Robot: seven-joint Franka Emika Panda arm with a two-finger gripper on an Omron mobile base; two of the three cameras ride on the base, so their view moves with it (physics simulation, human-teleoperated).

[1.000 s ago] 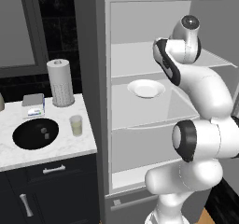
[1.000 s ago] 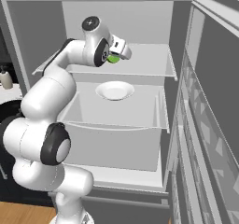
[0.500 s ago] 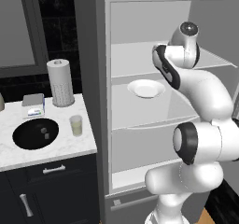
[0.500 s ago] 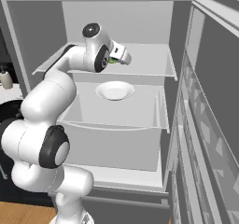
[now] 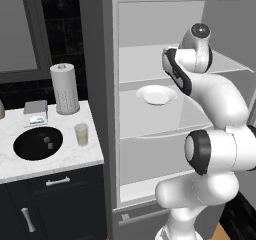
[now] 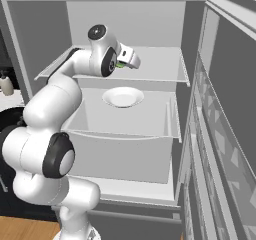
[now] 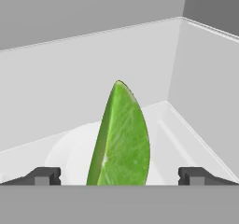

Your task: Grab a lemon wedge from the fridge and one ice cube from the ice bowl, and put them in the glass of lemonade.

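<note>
lemon wedge (image 7: 120,136) stands between the wide-spread tips of the gripper (image 7: 119,176), neither tip touching it, probably lined up for a pinch, inside the fridge (image 6: 150,69) above a white plate (image 6: 122,96). glass of lemonade (image 5: 81,134) and ice bowl (image 5: 25,146) wait on the tabletop (image 5: 60,156). no readable writing.

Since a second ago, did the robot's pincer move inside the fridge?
Yes. In the right base view the pincer has moved slightly down at the upper shelf, still above the white plate. Its jaws stand open around the lemon wedge.
</note>
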